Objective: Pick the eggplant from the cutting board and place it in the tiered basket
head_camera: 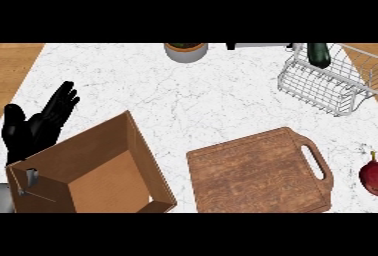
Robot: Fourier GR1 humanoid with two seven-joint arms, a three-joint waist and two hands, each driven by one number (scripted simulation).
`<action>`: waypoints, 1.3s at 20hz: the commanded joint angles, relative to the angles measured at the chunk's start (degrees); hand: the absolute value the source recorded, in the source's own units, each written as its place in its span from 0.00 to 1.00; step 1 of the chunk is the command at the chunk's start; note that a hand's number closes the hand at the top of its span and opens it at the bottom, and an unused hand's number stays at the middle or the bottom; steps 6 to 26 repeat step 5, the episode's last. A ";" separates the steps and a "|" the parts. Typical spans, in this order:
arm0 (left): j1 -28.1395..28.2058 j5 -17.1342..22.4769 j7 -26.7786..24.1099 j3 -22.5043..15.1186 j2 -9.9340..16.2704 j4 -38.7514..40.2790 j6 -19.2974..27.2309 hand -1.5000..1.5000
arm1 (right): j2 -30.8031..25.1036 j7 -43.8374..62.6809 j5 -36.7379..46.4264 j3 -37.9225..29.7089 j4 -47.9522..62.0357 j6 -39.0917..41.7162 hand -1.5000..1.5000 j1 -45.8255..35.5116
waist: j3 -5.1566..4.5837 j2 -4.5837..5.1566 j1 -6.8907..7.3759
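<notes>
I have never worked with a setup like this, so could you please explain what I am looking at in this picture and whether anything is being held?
This is the view from the robot's head, looking steeply down on a white marbled counter. The black shape at the left edge is the left robot hand, open with fingers up, resting and holding nothing. The right one is out of view.

On the counter lie a brown wooden cutting board with a handle slot, now bare, and an open brown box beside it. At the top right stands a white wire tiered basket with a dark elongated vegetable, likely the eggplant, in it. A grey round pot sits at the top edge, and a dark red vegetable at the right edge.
</notes>
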 commanded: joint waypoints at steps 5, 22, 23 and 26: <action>3.56 -0.33 -1.95 -4.95 -6.90 1.88 -0.48 0.50 | -10.75 -8.12 -6.83 -8.95 3.89 14.57 0.00 14.10 | -1.10 0.89 -1.61; 3.56 -0.33 -1.95 -4.95 -6.90 1.88 -0.48 0.50 | -10.75 -8.12 -6.83 -8.95 3.89 14.57 0.00 14.10 | -1.10 0.89 -1.61; 3.56 -0.33 -1.95 -4.95 -6.90 1.88 -0.48 0.50 | -10.75 -8.12 -6.83 -8.95 3.89 14.57 0.00 14.10 | -1.10 0.89 -1.61; 3.56 -0.33 -1.95 -4.95 -6.90 1.88 -0.48 0.50 | -10.75 -8.12 -6.83 -8.95 3.89 14.57 0.00 14.10 | -1.10 0.89 -1.61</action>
